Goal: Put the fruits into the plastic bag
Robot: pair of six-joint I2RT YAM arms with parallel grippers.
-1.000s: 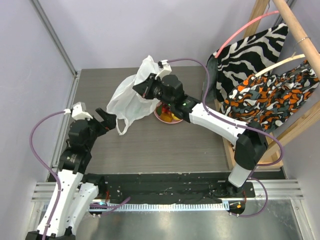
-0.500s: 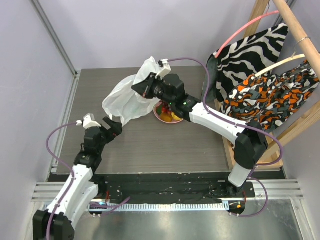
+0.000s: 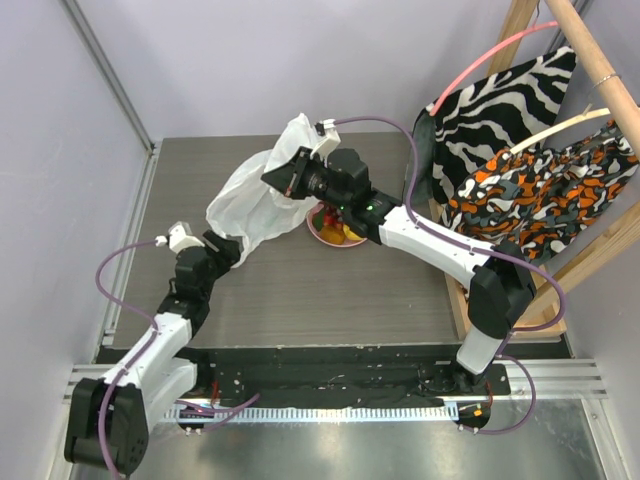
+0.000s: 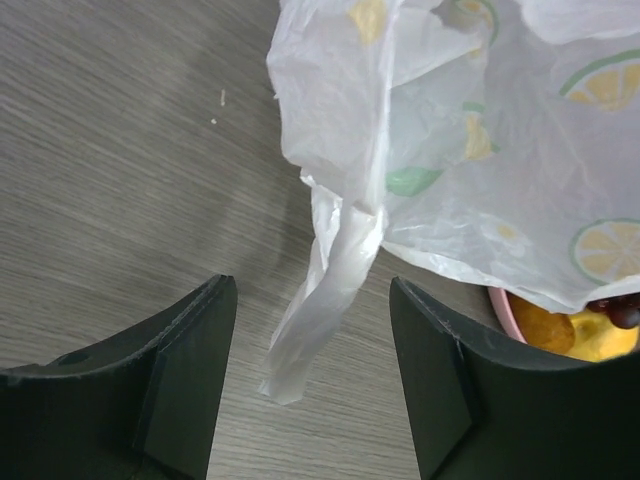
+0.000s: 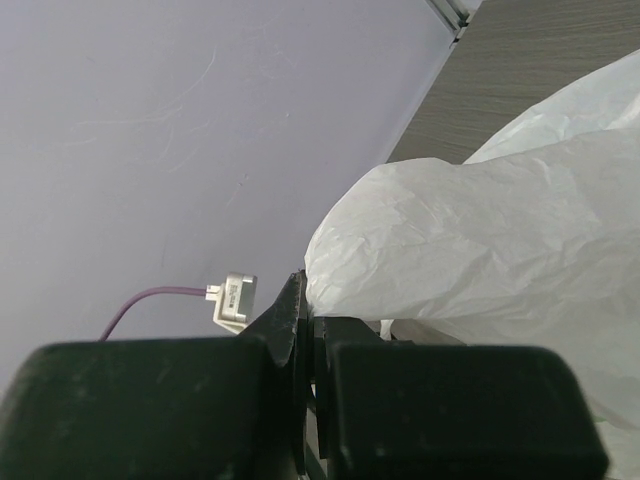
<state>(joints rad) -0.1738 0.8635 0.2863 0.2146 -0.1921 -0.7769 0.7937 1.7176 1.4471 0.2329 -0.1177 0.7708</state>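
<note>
While my right end effector (image 3: 290, 172) pinches the bag (image 3: 250, 200) up beside the fruits (image 3: 343, 235), my spread left end effector (image 4: 308, 282) straddles its dangling handle (image 4: 300, 350), which runs lengthwise straight ahead, untouched.

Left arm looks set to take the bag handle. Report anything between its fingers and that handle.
Nothing visible stands in the way. In the left wrist view the handle loop of the plastic bag shows right in the gap of the open left gripper, with only bare table around it. The pink plate sits off to one side.
</note>
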